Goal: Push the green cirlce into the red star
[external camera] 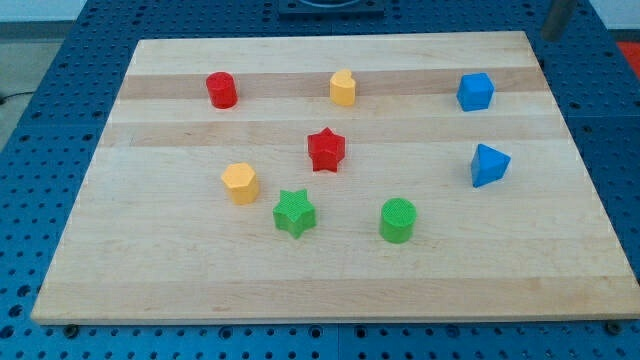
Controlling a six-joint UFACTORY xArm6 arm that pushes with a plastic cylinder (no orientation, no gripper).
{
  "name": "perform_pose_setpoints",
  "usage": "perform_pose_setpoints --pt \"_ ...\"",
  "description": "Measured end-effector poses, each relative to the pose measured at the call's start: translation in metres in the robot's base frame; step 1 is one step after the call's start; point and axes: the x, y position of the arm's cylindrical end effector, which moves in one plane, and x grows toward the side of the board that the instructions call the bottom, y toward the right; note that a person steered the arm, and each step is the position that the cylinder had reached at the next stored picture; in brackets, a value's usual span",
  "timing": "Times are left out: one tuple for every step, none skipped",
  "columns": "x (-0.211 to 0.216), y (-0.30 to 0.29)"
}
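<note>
The green circle (pixel 398 220), a short cylinder, stands on the wooden board (pixel 330 285) below centre, a little to the right. The red star (pixel 326 150) stands near the board's centre, up and to the left of the green circle, with a clear gap between them. A blurred dark rod shows at the view's top right, beyond the board's far right corner; my tip (pixel 549 37) is far from every block.
A green star (pixel 295 213) stands left of the green circle. A yellow hexagon (pixel 240 183) lies further left. A red cylinder (pixel 221 90), a yellow block (pixel 343 88) and a blue cube (pixel 476 91) line the top. A blue triangular block (pixel 489 165) is at the right.
</note>
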Motion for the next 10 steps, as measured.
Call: perform_pose_setpoints --pt "0.0 0.0" --pt "0.014 -0.015" --pt "0.063 -0.054" --pt "0.098 -0.06" --pt "0.128 -0.06" --pt "0.138 -0.068" --pt "0.159 -0.103" --pt "0.175 -0.134" --pt "0.187 -0.16" --pt "0.198 -0.184"
